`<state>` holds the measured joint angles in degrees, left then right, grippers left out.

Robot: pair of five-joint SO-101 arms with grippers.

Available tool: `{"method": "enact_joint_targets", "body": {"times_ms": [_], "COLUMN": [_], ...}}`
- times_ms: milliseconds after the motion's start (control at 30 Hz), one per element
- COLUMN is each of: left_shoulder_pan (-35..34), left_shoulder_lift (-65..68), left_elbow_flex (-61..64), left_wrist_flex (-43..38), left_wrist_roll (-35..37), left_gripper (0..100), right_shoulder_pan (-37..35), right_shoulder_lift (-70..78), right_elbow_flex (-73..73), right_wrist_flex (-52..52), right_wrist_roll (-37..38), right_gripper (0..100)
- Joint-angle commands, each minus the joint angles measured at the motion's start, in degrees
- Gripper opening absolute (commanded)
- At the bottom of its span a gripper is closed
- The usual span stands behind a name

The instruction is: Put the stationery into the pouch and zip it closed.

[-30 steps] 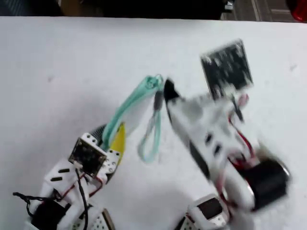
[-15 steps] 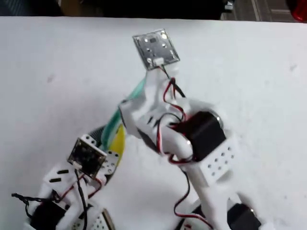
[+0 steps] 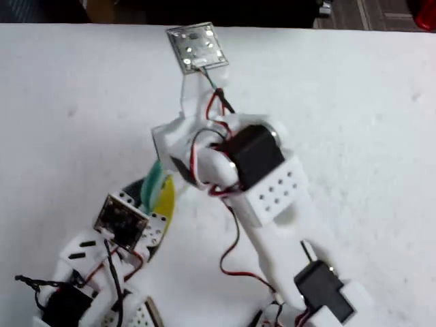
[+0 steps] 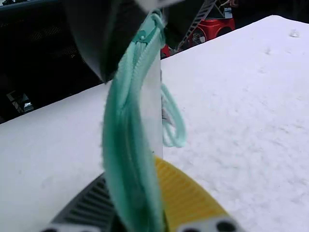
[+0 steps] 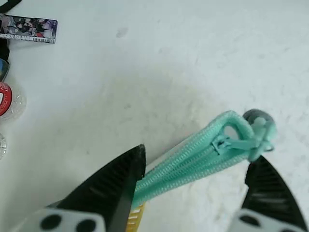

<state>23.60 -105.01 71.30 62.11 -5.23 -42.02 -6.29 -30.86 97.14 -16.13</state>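
Pouch (image 3: 155,182) pinned at one end, zip end between open jaws.
High view: pouch was found on the table (image 3: 368,102) beneath the right arm (image 3: 272,197). Left wrist view: left gripper (image 4: 137,208) was clamped on one end. Right wrist view: right gripper (image 5: 198,162) was spread wide astride the zip pull (image 5: 227,143), nothing held. Pouch was judged light and limp, best taken by the pull; room to slide was seen toward the table's far edge.

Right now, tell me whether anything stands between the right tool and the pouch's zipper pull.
Nothing visible does. The right tool stands open astride the pouch, along its teal zipper edge. The zipper pull lies in the gap between the jaws, with white table beneath.
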Motion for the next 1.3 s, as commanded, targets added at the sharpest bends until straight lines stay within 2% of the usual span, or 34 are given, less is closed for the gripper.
{"method": "enact_joint_targets", "body": {"times_ms": [0, 133, 200, 333, 400, 467, 633, 733, 867, 1067, 1267], "left_shoulder_pan": [0.31, 0.31, 0.31, 0.31, 0.75, 0.84, 0.22, -4.79, -15.52, -27.74, -31.52], "left_shoulder_lift": [0.22, 0.22, 0.22, 0.22, 0.22, 0.22, 0.22, 0.22, 0.22, 0.22, 0.22], "left_elbow_flex": [-1.85, -1.85, -1.85, -2.02, -2.90, -5.54, -15.74, -18.37, -18.81, -9.93, -1.49], "left_wrist_flex": [0.79, 0.79, 0.79, 1.58, 4.31, 7.30, 14.15, 14.59, 12.48, 2.20, -6.15], "left_wrist_roll": [-0.70, -0.70, -0.70, -1.67, -4.22, -2.46, -1.49, -1.23, 4.75, 14.59, 19.43], "left_gripper": [2, 2, 2, 7, 17, 24, 24, 24, 24, 24, 24], "right_shoulder_pan": [-0.48, 0.57, 0.57, 0.40, 0.57, 0.75, 0.66, 0.75, 5.14, 15.08, 22.99], "right_shoulder_lift": [1.27, 3.12, 4.09, 4.88, 4.70, 4.88, 6.29, 6.37, 6.55, 10.24, 11.12], "right_elbow_flex": [-1.58, 2.20, 4.84, 6.33, 5.01, 2.73, -5.19, -11.60, -14.24, -3.60, 10.81], "right_wrist_flex": [1.36, 1.36, 1.36, 1.19, 1.27, 1.01, -3.91, -6.81, -7.60, -7.52, -11.82], "right_wrist_roll": [-0.26, 0.09, 3.52, 10.11, 14.86, 15.12, 15.56, 15.65, 15.74, 15.74, 15.21], "right_gripper": [30.5, 30.1, 25.9, 2.4, 2.9, 1.5, 1.7, 1.7, 1.7, 1.7, 1.7]}}
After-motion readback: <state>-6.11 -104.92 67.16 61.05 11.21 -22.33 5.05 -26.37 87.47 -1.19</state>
